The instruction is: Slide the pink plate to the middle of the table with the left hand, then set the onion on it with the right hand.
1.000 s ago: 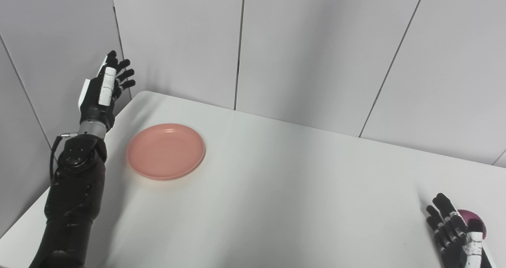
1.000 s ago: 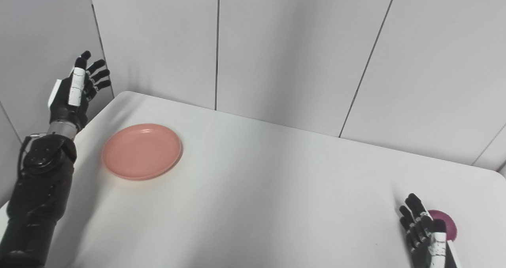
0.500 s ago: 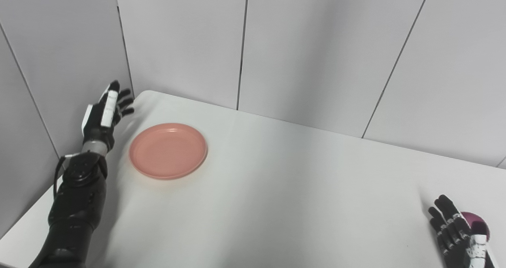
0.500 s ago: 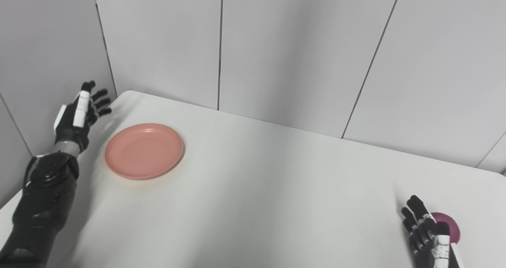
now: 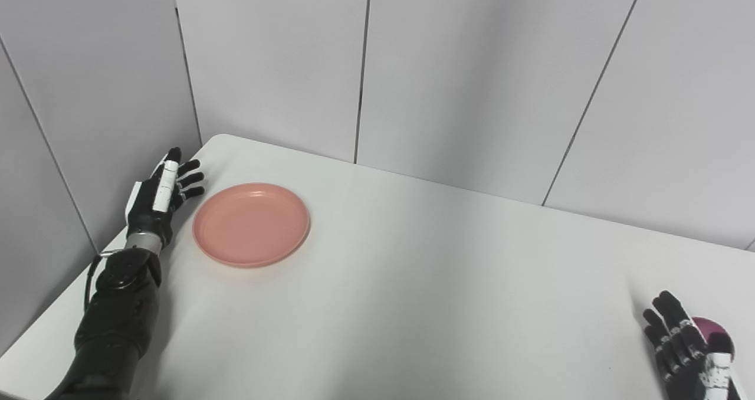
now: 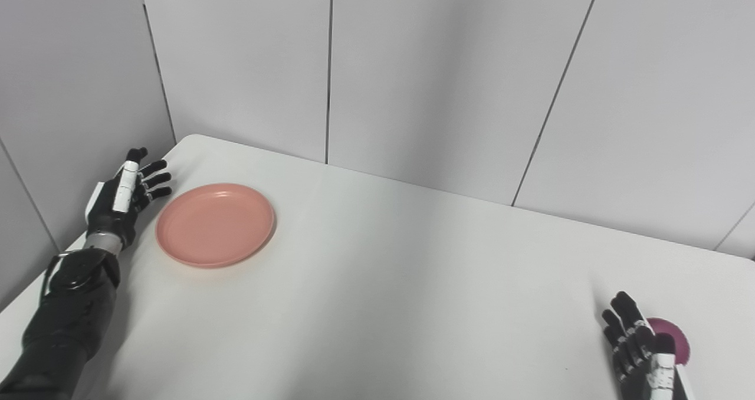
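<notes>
White table (image 5: pixel 413 282) set in a corner of pale grey wall panels (image 5: pixel 472 75), viewed from above by the head cameras. Left arm (image 5: pixel 115 323), black, enters at the lower left and lies along the table's left edge. Pink plate (image 5: pixel 251 223), round and shallow, rests flat on the left part of the table, well short of its middle and with nothing on it. Left hand (image 5: pixel 159 196), black with white segments, is just beside the plate's left rim, fingers (image 5: pixel 190 179) extended and spread toward the rim, holding nothing; whether the fingertips touch the rim cannot be told. Right hand (image 6: pixel 640 350), partly cut off by the bottom edge at the lower right, stands with fingers extended and apart, grasping nothing. Onion (image 6: pixel 672 341), dark purple, lies near the table's right edge just beyond and beside the right hand, partly hidden by it; contact between the two cannot be told.
</notes>
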Action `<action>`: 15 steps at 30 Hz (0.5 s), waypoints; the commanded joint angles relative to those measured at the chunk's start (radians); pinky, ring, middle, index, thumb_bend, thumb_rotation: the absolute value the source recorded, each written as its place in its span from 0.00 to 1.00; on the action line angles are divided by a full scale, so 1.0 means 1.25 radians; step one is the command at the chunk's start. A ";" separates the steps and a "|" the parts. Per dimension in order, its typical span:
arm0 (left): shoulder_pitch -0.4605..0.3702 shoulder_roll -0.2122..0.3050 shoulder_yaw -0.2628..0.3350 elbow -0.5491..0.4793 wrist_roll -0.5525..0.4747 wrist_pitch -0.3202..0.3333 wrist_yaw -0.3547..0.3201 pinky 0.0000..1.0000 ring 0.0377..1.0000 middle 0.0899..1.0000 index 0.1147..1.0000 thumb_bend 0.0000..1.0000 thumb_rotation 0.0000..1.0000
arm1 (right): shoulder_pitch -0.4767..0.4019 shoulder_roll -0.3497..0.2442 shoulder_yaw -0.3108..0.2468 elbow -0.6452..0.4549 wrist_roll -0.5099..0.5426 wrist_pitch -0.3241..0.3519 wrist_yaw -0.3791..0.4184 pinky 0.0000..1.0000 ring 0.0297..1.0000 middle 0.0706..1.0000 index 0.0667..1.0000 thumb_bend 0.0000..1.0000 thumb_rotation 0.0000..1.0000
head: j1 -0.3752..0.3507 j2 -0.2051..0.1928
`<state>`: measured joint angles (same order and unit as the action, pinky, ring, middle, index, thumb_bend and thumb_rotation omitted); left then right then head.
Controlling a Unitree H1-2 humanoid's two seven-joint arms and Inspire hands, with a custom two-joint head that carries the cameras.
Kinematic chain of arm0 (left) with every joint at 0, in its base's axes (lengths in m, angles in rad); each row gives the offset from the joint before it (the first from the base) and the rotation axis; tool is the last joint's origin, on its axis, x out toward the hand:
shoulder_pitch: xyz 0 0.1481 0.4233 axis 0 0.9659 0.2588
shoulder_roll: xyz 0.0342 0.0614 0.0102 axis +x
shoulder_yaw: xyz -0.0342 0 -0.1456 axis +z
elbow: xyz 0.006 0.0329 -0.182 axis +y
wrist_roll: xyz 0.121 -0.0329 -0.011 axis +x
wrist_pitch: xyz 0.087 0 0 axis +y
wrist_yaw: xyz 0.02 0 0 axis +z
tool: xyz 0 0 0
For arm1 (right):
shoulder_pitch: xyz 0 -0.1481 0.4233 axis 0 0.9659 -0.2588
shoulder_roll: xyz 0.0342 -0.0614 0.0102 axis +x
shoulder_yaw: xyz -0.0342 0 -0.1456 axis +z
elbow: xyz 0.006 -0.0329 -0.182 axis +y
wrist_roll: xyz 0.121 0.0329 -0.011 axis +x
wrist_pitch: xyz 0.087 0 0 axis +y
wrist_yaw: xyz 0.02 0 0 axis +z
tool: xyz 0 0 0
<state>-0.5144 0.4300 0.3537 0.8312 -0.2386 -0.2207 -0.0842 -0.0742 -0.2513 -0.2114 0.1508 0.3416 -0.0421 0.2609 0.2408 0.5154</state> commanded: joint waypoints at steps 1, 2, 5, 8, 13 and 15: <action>-0.030 0.014 -0.006 -0.015 -0.005 -0.034 -0.010 0.73 0.78 0.80 0.91 1.00 0.89 | 0.077 0.027 0.006 0.045 0.006 0.013 0.000 1.00 0.97 0.96 0.94 0.84 0.98 | -0.001 0.000; -0.027 0.012 -0.010 -0.018 -0.003 -0.031 -0.011 0.73 0.78 0.80 0.91 1.00 0.89 | 0.078 0.027 0.006 0.043 0.006 0.014 -0.001 1.00 0.97 0.96 0.93 0.84 0.98 | -0.003 0.003; -0.016 0.006 -0.020 -0.029 -0.002 -0.028 -0.022 0.73 0.78 0.81 0.92 1.00 0.89 | 0.079 0.028 0.007 0.038 0.005 0.018 -0.004 1.00 0.97 0.96 0.94 0.84 0.98 | -0.004 0.005; -0.002 -0.008 -0.029 -0.061 -0.004 -0.012 -0.025 0.74 0.79 0.81 0.91 1.00 0.88 | 0.080 0.028 0.009 0.034 0.000 0.016 -0.006 1.00 0.97 0.97 0.95 0.82 1.00 | -0.008 0.007; 0.015 -0.038 -0.048 -0.110 -0.006 0.009 -0.023 0.72 0.79 0.81 0.91 1.00 0.88 | 0.084 0.030 0.014 0.020 0.000 0.019 -0.010 1.00 0.98 0.97 0.95 0.82 1.00 | -0.011 0.010; 0.020 -0.050 -0.056 -0.127 -0.007 0.017 -0.030 0.72 0.79 0.81 0.92 1.00 0.88 | 0.085 0.031 0.015 0.014 -0.001 0.023 -0.013 1.00 0.98 0.97 0.95 0.82 1.00 | -0.012 0.011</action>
<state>-0.4632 0.3691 0.2945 0.7097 -0.2388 -0.1992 -0.1054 -0.0507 -0.2512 -0.2065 0.1204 0.3379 -0.0398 0.2484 0.2255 0.5277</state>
